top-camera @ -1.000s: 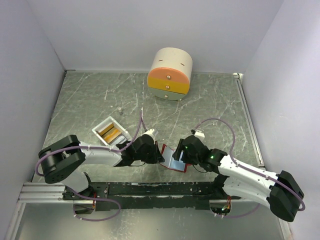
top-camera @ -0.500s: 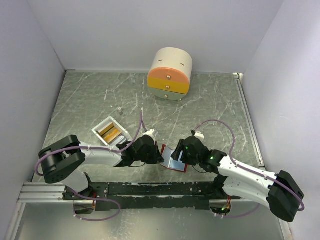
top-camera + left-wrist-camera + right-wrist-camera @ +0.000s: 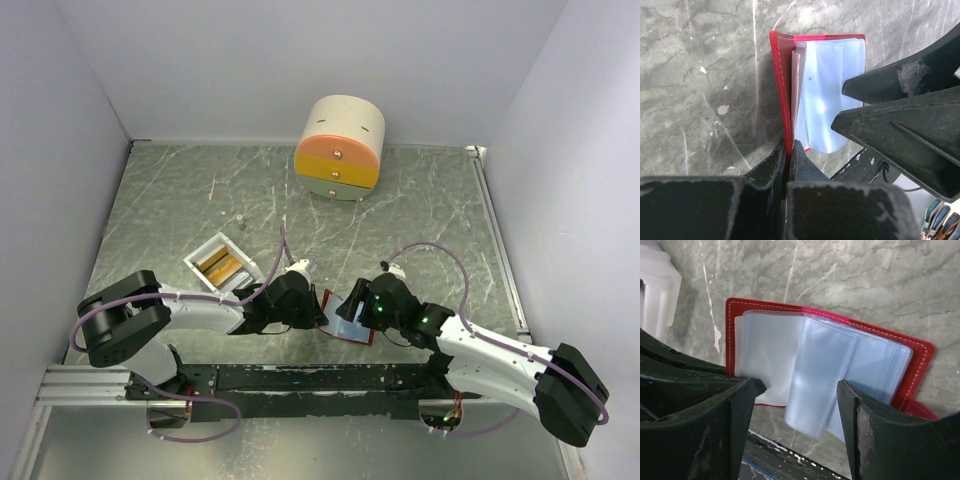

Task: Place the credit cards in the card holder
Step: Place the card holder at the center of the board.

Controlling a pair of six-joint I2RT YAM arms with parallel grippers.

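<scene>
Left pincer (image 3: 789,146) pinches the card holder (image 3: 821,90) by its cover.

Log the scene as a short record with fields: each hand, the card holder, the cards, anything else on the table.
left hand: shut, pinching the red cover edge of the card holder
right hand: open, one finger on each side of the pale sleeves
card holder: lying open between the arms
credit cards: orange-gold, in the white tray
drawer box: at the far edge
</scene>
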